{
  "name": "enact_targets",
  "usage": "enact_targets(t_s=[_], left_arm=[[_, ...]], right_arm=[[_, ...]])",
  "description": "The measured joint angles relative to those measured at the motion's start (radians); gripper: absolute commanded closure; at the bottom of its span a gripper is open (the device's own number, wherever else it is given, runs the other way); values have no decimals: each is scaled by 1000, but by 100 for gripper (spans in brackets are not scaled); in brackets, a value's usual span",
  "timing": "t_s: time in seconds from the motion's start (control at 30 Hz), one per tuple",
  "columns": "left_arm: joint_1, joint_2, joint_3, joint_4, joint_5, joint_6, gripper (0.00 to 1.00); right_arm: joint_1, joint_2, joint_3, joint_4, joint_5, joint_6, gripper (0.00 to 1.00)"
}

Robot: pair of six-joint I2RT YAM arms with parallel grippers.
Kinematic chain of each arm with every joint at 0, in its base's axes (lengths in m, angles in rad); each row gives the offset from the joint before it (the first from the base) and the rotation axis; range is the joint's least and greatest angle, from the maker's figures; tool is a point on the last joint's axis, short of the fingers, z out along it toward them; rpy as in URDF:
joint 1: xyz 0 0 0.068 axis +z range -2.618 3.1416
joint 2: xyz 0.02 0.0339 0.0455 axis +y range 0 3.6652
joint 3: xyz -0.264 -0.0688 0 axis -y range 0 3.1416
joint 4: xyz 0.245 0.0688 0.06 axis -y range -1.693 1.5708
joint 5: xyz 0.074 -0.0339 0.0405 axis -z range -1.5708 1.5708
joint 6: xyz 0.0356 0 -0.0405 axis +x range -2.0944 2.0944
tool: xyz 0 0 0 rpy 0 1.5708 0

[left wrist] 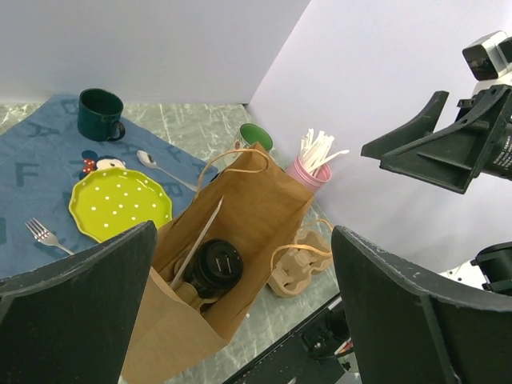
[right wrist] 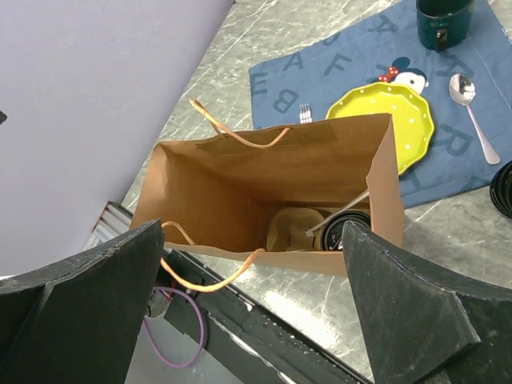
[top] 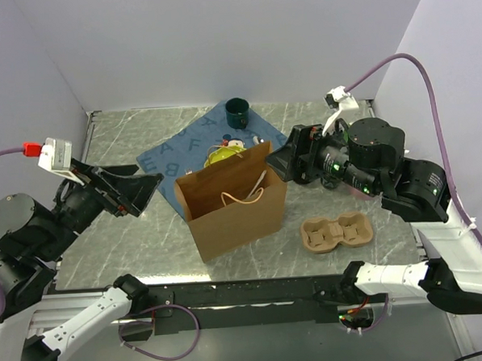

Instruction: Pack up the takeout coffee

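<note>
— Black takeout cup (left wrist: pixel 212 268), lid on, down at the bottom of the paper bag (top: pixel 234 205), beside a pale stick (left wrist: pixel 198 240). Seemingly seated in a pulp tray (right wrist: pixel 290 228), though too shadowed to swear to.
— Noted. And the grippers?
— Left gripper (top: pixel 149 192) spread wide, holding nothing, hanging just left of the bag. Right gripper (top: pixel 277 166) likewise wide and bare, up by the bag's right rim.
— Handling?
— Light if empty, sloshy and top-heavy if full. Thin wall, probably quick to buckle under a hard pinch; pressed-on lid, liable to pop. Best taken around the body just under the lid rim, kept upright, squeezed gently. Never by the lid alone.
— And the bag?
— Soft and floppy-mouthed; easy to snag with a finger going in.
</note>
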Motion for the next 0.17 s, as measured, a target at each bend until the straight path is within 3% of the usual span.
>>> enact_targets(t_s=[0.17], left_arm=[[0, 0, 6, 0, 0, -1, 3]], right_arm=[[0, 0, 0, 0, 0, 3, 0]])
